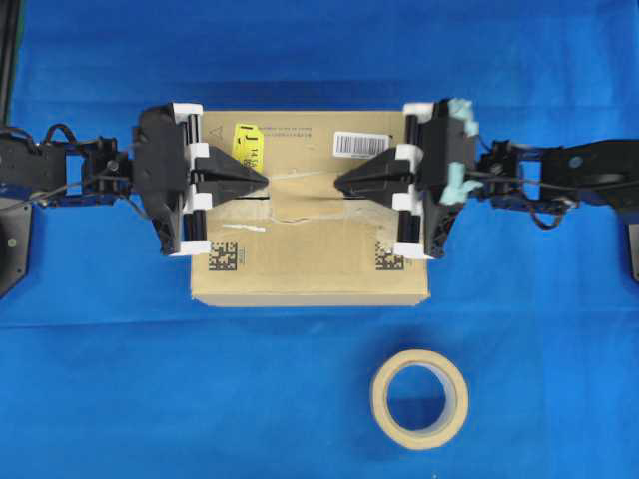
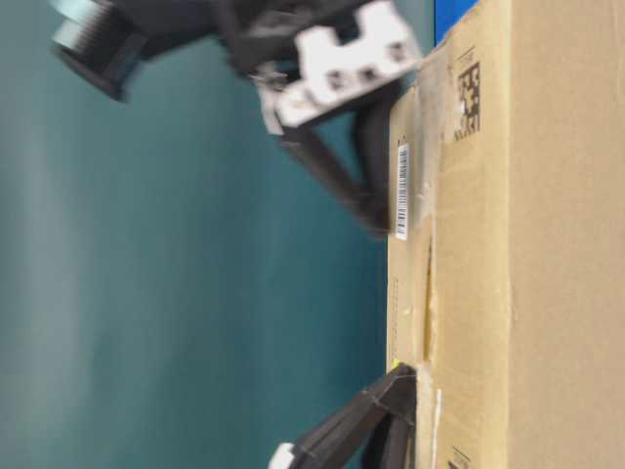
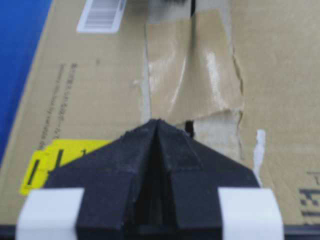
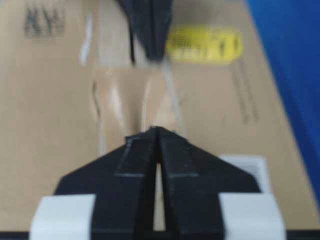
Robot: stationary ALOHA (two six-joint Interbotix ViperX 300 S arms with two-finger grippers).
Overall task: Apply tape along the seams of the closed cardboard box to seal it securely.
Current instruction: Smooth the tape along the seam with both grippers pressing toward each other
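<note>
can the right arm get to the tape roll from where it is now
Probably yes. The tape roll lies on open blue cloth in front of the cardboard box, toward the right arm's side, with nothing around it. The right tool is shut over the box top and would need to open first.

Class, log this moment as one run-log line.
left gripper: shut | right gripper: shut | tape: on seam, wrinkled | cardboard box: closed

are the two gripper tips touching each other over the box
Apart. The overhead view shows the left gripper and right gripper pointing at each other with a stretch of the tape on the cardboard box plainly visible between their tips.
</note>
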